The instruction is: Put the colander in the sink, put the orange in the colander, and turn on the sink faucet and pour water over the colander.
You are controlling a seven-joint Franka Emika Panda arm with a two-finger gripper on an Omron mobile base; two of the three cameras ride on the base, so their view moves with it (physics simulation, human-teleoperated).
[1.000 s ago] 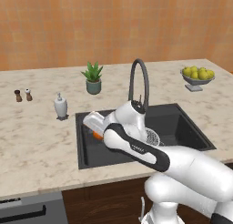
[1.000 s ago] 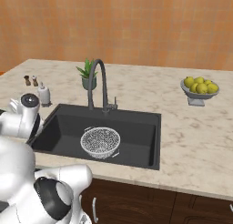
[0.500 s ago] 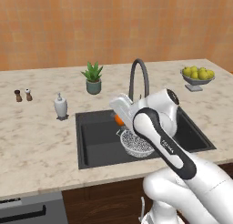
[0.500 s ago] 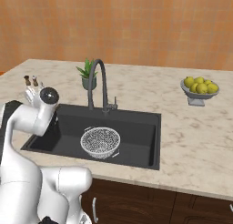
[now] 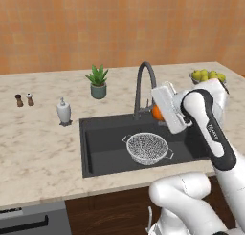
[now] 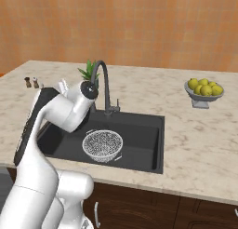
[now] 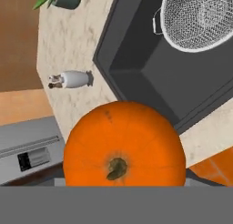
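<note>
Tool clamped on orange above sink | colander in basin | counter — pale marble, wall orange-brown

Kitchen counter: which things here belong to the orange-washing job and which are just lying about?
Job: silver mesh colander; dark grey sink basin; round bright orange, held in the tool; dark gooseneck faucet.

Lying about: grey bowl of yellow-green fruit; potted plant; white soap dispenser; two small shakers.

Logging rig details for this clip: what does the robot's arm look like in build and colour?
The glossy white, rounded-segment arm has dark grey joint bands and small white lettering along one band. A white, blocky hand ends it. No loose cables show. A bulbous white base carries it.
</note>
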